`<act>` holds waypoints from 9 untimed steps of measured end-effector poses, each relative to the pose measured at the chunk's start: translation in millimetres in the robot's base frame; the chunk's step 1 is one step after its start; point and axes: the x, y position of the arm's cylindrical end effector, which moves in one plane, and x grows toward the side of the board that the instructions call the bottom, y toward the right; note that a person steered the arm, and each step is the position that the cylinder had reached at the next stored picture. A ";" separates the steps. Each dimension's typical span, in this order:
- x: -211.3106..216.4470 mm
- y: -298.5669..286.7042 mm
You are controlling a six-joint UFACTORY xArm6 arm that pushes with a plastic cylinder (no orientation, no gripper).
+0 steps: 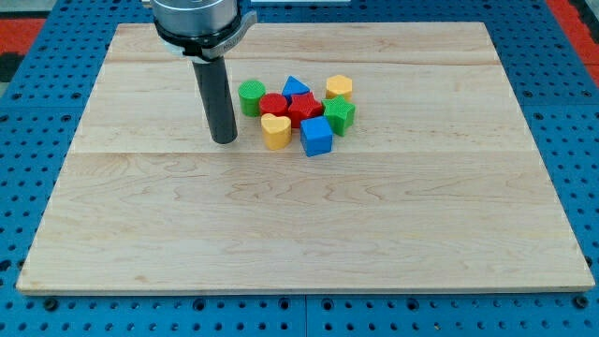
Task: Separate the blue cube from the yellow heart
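No jaws were present: the arm ended in a rod. My tip (224, 140) stood left of the cluster, just beside the yellow heart (275, 131). The green cylinder (251, 97) sat upper left of centre. The blue cube (316, 136) lay right of the heart, near it, on the board (281, 225).

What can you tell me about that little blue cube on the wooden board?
The blue cube is a small block of matte, plastic-looking material, sitting flat with one corner turned toward the view's bottom. It sits at the bottom edge of the cluster, just right of the yellow heart, close to it or touching, with the red star right behind it. My tip rests apart, left of the heart.
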 end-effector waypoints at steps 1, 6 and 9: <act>30.4 12.4; -13.1 133.9; 15.8 88.9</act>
